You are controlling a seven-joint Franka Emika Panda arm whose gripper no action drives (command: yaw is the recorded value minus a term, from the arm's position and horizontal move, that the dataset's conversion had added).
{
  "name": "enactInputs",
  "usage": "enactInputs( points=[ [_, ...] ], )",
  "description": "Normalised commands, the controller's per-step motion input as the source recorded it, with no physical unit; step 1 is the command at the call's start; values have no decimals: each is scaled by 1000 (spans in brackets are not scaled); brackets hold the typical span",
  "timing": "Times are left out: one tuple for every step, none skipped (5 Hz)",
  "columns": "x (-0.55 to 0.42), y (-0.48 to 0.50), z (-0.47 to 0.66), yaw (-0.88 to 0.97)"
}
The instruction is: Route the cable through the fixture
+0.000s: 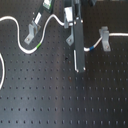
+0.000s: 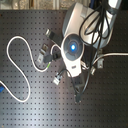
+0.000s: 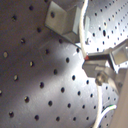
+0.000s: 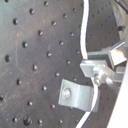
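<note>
The white cable point(image 1: 20, 39) snakes across the black perforated board. Its green band point(image 2: 45, 63) lies by the left brackets and its blue band point(image 1: 91, 49) lies between the arm and the right fixture point(image 1: 104, 36). There the cable passes through and runs off the first exterior view's right edge. My gripper point(image 3: 97, 67) hangs low over the board and looks shut on the cable point(image 4: 83, 35). An angled metal fixture point(image 4: 75, 95) stands just beside the fingers, with the cable running along its edge. The arm hides the fingers in the second exterior view.
More metal brackets stand on the board: one point(image 1: 34, 29) in the first exterior view's upper left, another point(image 1: 47, 5) near the top edge. In the second exterior view a small bracket point(image 2: 60, 77) sits beside the arm. The cable makes a wide loop point(image 2: 12, 60) on the left.
</note>
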Motion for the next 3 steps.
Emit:
enactInputs(
  points=[
    [30,-200,4,-11],
    [-100,-42,237,0],
    [-227,-79,331,0]
  ],
)
